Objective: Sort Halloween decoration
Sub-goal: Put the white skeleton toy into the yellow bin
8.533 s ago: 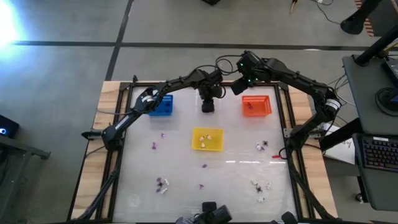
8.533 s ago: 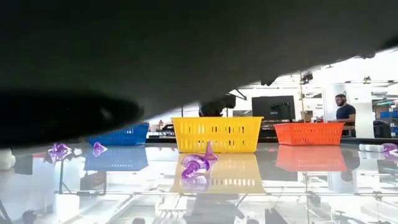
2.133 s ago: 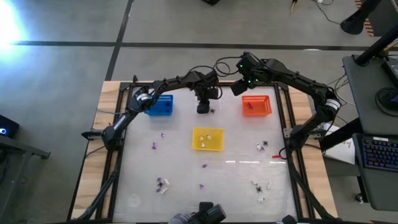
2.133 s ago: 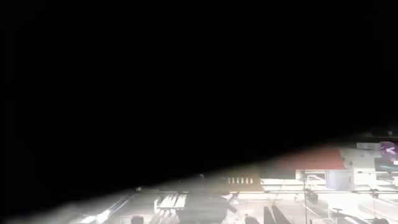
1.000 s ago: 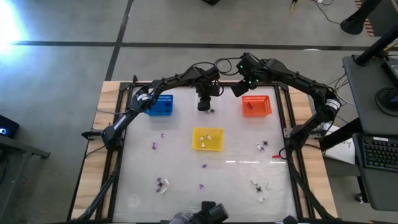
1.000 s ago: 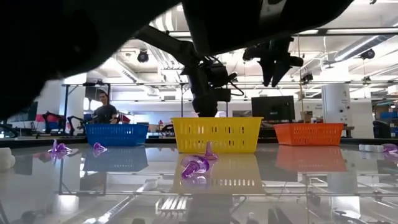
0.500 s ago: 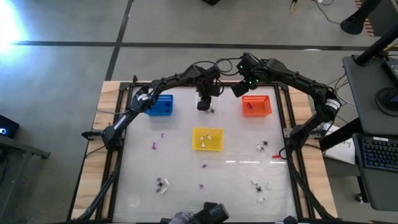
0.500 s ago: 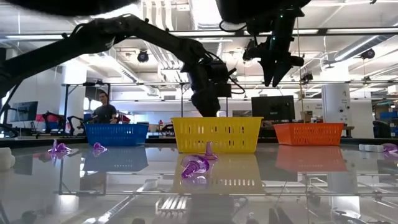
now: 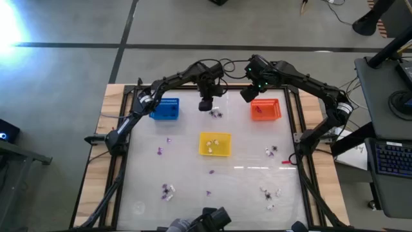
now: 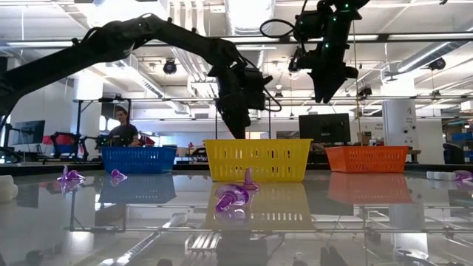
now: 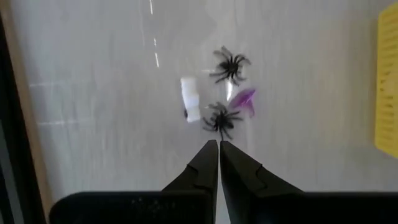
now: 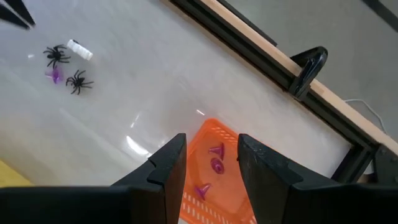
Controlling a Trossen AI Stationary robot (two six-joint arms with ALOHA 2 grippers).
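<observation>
Yellow basket cut off at edge

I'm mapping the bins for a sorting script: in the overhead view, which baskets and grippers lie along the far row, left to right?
Blue basket → left gripper, shut → right gripper, open → orange basket.

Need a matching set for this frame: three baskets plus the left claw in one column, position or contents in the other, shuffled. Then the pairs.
Column 1:
1. blue basket
2. orange basket
3. yellow basket
4. left claw

Column 2:
A. middle of the table
B. holds purple trinkets
C. shut, above two black spiders beside a white piece
D. far left of the table

Pairs: 1-D, 2-B, 3-A, 4-C
</observation>
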